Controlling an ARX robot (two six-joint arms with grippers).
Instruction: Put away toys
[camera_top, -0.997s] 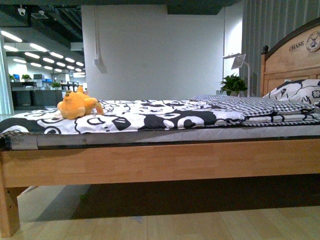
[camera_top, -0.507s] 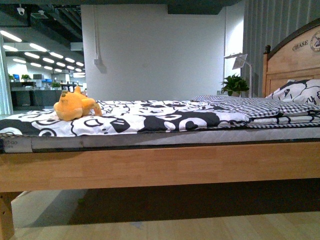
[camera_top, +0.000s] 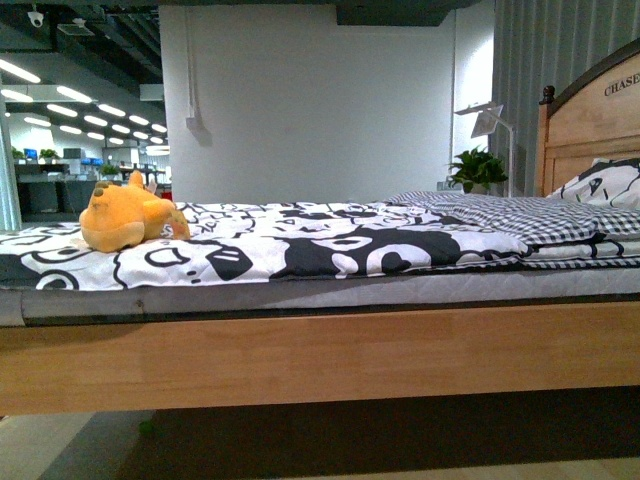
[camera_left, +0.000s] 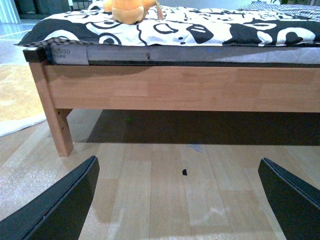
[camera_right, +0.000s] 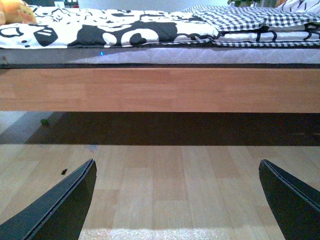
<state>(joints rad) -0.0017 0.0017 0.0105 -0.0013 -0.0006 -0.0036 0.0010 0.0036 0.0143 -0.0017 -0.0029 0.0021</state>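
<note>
1. Nothing of the task looks done: the orange-yellow plush animal (camera_top: 124, 214) lies on the bed (camera_top: 350, 352), on top of the black-and-white patterned bedcover (camera_top: 300, 245), near the foot end and well apart from the wooden headboard (camera_top: 590, 120)
2. No basket or box to put it in shows in any view, so I cannot tell where the toy is meant to go
3. Left to do, as I judge it: reach the toy, grip it, lift it off the bedcover and carry it to its place, which is the whole job
4. The left pincer (camera_left: 178, 165) stands wide open, its two dark fingers spread far apart over the wooden floor (camera_left: 160, 200); it holds nothing and touches nothing. The plush shows at the far edge of this view, up on the mattress, well apart from the fingers
5. The right pincer (camera_right: 177, 162) is likewise wide open and empty, hanging above the floor in front of the bed's side rail; only a corner of the toy (camera_right: 15, 11) shows in this view
6. Both pincers sit lower than the mattress top, so I judge an arm must rise and reach forward before any grasp; the left is nearer the toy
</note>
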